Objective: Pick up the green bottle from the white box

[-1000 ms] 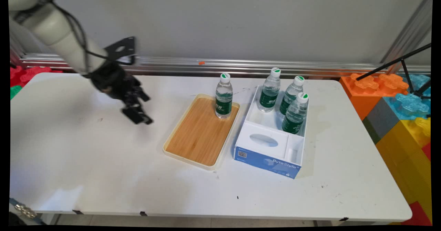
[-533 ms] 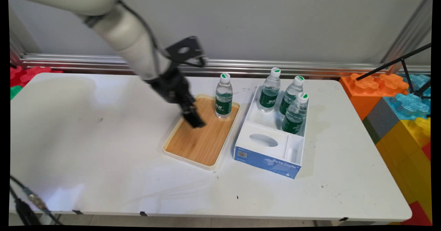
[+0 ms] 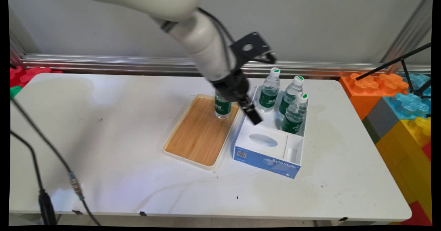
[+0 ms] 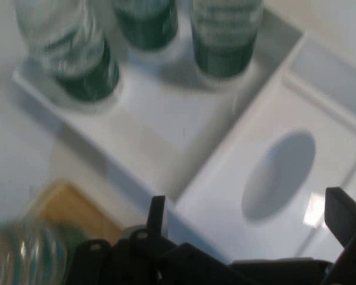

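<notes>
Main view shows three water bottles (image 3: 287, 101) standing upright in the far compartment of the white box (image 3: 268, 144), a fourth bottle (image 3: 222, 107) on the wooden tray (image 3: 200, 134) beside it, and the gripper (image 3: 254, 117) hovering over the box's near-left wall, fingers spread wide, holding nothing.

A robot lab: aluminium framing (image 3: 103, 61), giant toy blocks (image 3: 396, 100).
</notes>
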Robot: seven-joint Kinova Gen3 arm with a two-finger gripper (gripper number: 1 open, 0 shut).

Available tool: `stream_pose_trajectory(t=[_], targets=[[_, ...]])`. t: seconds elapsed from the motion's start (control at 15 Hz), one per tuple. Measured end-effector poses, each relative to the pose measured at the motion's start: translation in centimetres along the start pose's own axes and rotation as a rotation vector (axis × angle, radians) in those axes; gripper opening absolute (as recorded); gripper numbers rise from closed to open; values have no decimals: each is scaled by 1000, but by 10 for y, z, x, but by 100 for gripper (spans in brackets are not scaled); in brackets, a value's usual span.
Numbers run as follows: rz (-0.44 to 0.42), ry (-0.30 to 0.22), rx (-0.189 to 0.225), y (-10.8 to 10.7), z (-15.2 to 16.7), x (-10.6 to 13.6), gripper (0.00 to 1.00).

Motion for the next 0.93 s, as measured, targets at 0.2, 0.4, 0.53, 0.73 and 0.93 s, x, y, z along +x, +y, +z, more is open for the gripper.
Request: stream_pose_trajectory(t=[0.2,0.4,0.53,0.73,0.93], targets=[[-13,46,8,6,27,28,100],[-25,76,9,9,50,42,100],[-31,96,2,11,69,49,100],[-29,118,-8,14,97,55,100],[-24,134,-6,14,120,57,100]])
